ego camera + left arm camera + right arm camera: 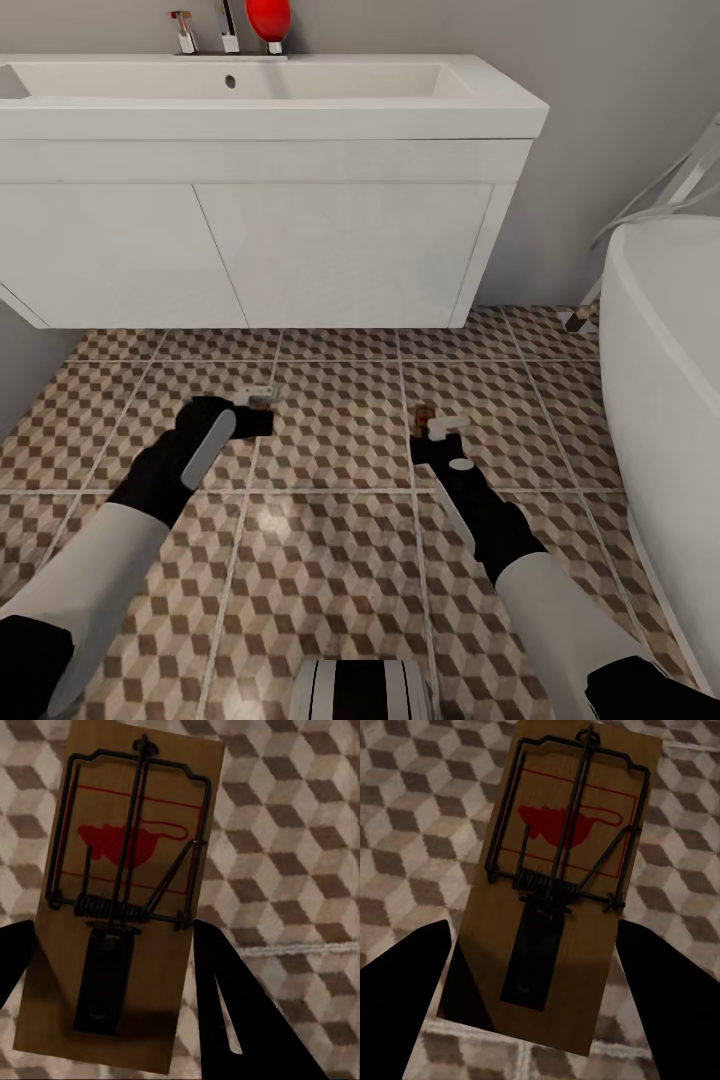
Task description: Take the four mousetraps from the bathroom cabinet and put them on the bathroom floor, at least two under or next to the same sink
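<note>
The left gripper [112, 967] has its two dark fingers [232, 1012] set against the long edges of a mousetrap [127, 907], clamped on it from either side; the right gripper [532, 975] stands with its fingers [660, 982] a little clear of the edges of the second mousetrap [562, 885], so whether they press it or only flank it cannot be told. In the head view both arms reach forward and low, black wrists ahead of white sleeves, the left gripper [252, 405] and the right gripper [436, 432] well apart, each close over the bathroom floor [340, 560] in front of the white vanity [250, 250] that carries the sink [300, 80]. Each trap is a flat brown wooden slab with a red mouse printed inside red lines, a dark wire bar and coil spring across it, and a black plate at the gripper end. The traps hang above the cube-patterned tiles; contact with the floor cannot be judged. A white bathtub [670, 400] stands to the right.
</note>
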Robot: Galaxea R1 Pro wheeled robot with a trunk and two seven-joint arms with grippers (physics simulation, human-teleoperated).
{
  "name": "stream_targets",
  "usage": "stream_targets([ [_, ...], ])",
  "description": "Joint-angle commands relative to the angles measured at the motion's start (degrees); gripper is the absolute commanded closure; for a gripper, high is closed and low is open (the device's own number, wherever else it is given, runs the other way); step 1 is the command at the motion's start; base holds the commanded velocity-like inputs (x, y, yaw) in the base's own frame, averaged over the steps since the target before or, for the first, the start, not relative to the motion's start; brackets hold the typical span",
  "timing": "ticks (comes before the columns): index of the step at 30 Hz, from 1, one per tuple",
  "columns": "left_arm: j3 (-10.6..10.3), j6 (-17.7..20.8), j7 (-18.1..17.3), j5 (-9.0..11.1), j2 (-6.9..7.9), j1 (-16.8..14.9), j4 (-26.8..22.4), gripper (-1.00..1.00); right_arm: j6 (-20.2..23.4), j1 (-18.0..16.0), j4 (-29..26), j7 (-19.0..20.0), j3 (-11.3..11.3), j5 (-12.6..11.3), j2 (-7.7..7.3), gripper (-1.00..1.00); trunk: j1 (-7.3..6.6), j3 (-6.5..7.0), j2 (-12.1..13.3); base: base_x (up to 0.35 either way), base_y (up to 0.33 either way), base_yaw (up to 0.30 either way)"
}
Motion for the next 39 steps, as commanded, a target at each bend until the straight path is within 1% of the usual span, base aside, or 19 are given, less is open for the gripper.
stream_targets([
  [1, -0.20, 0.52, 0.51, 0.42, 0.14, -0.04, -0.21, 1.00, 0.32, -0.03, -0.11, -0.33, 0.22, -0.23, -0.03, 1.00, -0.01, -0.04, -0.02, 0.000, 0.000, 0.000],
  [6, -0.21, 1.74, 0.44, 0.40, 0.39, 0.11, -0.53, 1.00, 0.30, -0.03, -0.19, 0.12, 0.31, -0.25, 0.12, 1.00, -0.01, -0.04, -0.02, 0.000, 0.000, 0.000],
  [10, -0.21, 1.86, 0.43, 0.38, 0.45, 0.36, -0.54, 1.00, 0.37, -0.03, -0.19, 0.15, 0.31, -0.26, 0.14, 1.00, 0.09, -0.95, -0.07, 0.000, 0.000, 0.000],
  [16, -0.21, 1.89, 0.43, 0.38, 0.99, 0.48, -0.24, 1.00, 0.47, -0.03, -0.19, 0.13, 0.35, -0.30, 0.28, 1.00, 0.25, -2.69, -0.15, 0.000, 0.000, 0.000],
  [36, -0.21, 1.89, 0.44, 0.34, 1.04, 0.49, -0.35, 1.00, 0.32, -0.03, -0.20, 0.09, 0.30, -0.24, 0.32, 1.00, 0.76, -8.93, -0.42, 0.000, 0.000, 0.000],
  [39, -0.21, 1.89, 0.43, 0.32, 1.04, 0.49, -0.49, 1.00, 0.30, -0.03, -0.20, 0.09, 0.30, -0.24, 0.32, 1.00, 0.76, -9.20, -0.42, 0.000, 0.000, 0.000],
])
